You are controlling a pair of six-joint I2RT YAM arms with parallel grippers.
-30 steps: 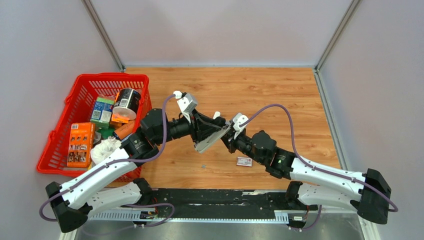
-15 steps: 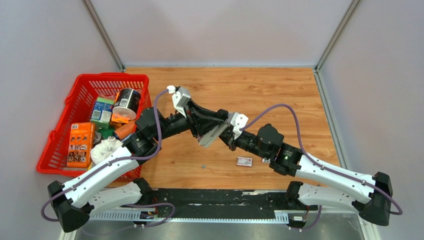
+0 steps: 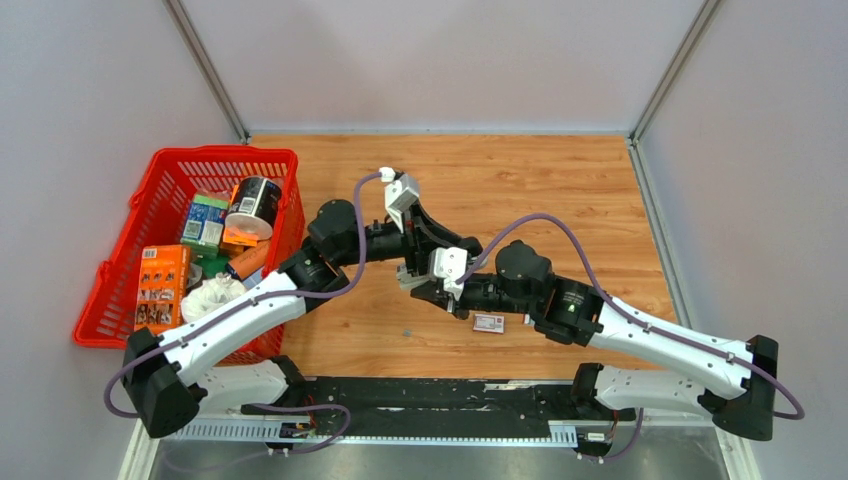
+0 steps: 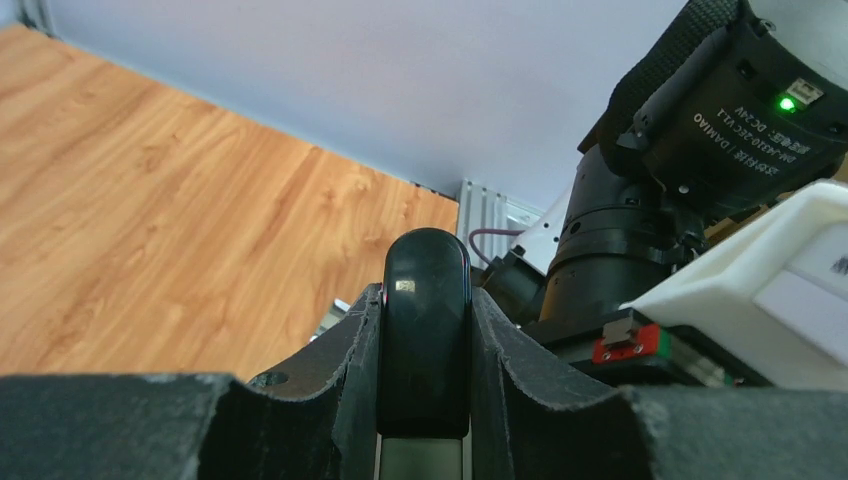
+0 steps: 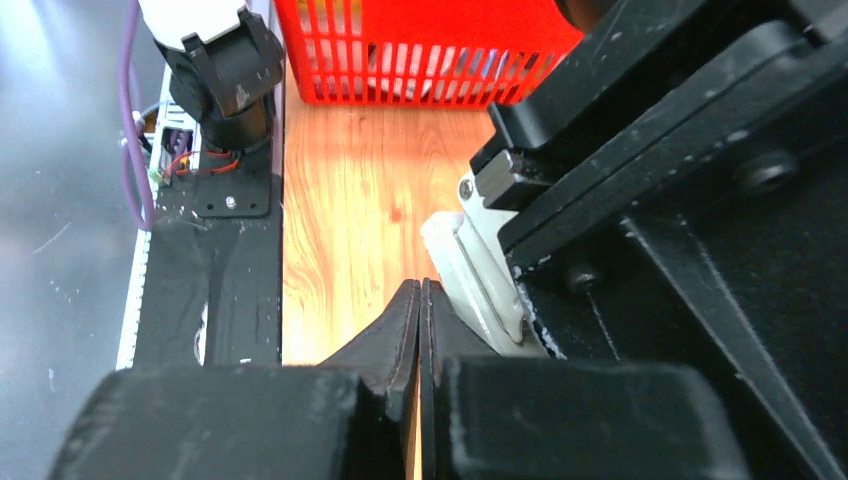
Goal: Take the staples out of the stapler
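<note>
Well, you hold the stapler in the air, and the staples are not yet out.
Your left end effector (image 4: 425, 330) grasps the stapler (image 5: 475, 275) above the middle of the bench (image 3: 560, 190). Your right end effector (image 5: 419, 300) is clenched on nothing, and the white body lies just beside its tips, at 2 o'clock in its wrist view. No loose staples are visible, so I judge the unloading is all ahead of you.

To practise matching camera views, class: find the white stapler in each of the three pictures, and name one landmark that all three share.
Top external: centre, the stapler shows where the two arms meet.
Left wrist: bottom centre, its black tip is clamped in the left gripper.
Right wrist: centre, its pale body lies just right of the shut right gripper.
Shared landmark: the wooden tabletop.
</note>
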